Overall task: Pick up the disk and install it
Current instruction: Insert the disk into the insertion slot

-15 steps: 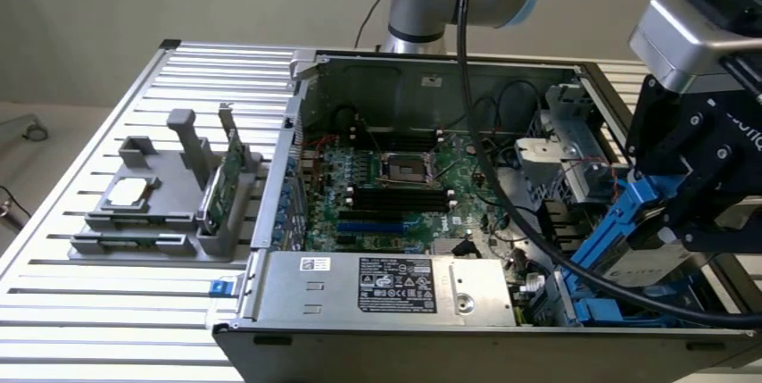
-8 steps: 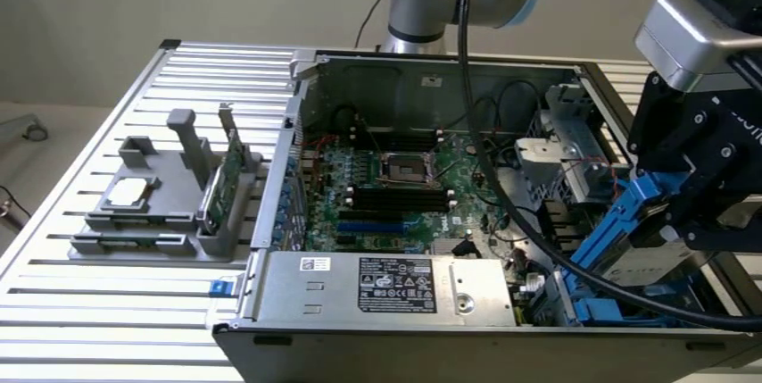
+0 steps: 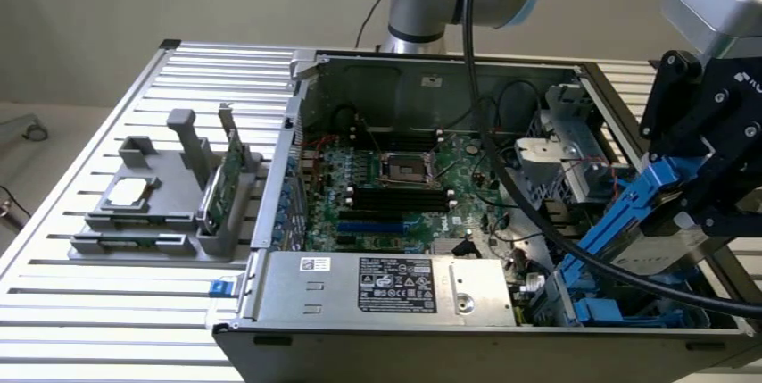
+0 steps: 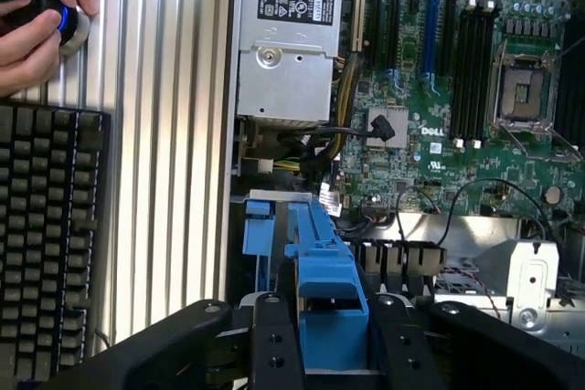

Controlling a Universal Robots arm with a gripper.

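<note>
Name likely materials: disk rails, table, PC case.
Rails on the disk: blue plastic, matte, moulded look.
Table: probably aluminium; pale silver ribbed slats with a soft sheen.
Case: likely sheet steel; dull grey, thin folded walls.

disk (image 3: 631, 209) | silver-grey body, blue rails | held aloft, steeply tilted | over computer case (image 3: 476, 352), at the exterior view's right end

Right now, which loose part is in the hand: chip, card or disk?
The blue-railed disk, gripped by the hand, tilted over the open case. The square chip lies and the green card stands in the grey holder outside it.
</note>
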